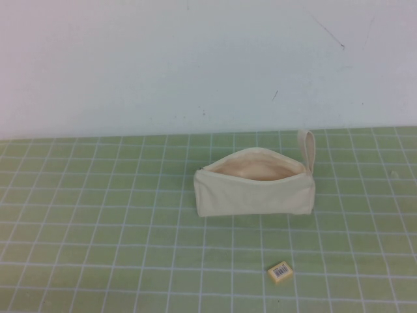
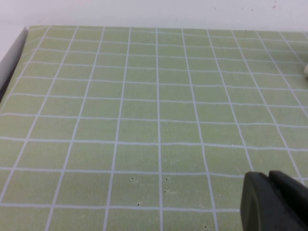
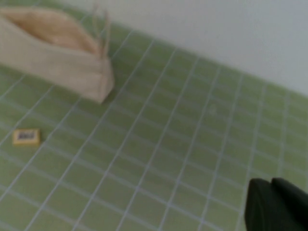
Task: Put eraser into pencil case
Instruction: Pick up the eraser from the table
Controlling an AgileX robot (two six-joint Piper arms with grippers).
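The pencil case [image 1: 254,194] is a cream-white pouch lying near the middle of the green grid mat, its mouth open and showing peach lining, with a loop strap [image 1: 307,149] at its right end. The eraser [image 1: 281,271], a tiny tan-yellow block with a barcode label, lies on the mat in front of the case, apart from it. Both show in the right wrist view, the case [image 3: 57,67] and the eraser [image 3: 26,136]. My right gripper [image 3: 272,185] is shut and empty, well away from both. My left gripper [image 2: 269,178] is shut and empty over bare mat. Neither gripper shows in the high view.
The green grid mat [image 1: 98,222] covers the table up to a white back wall [image 1: 195,59]. In the left wrist view the mat's left edge [image 2: 19,45] meets a white border with a dark drop beyond it.
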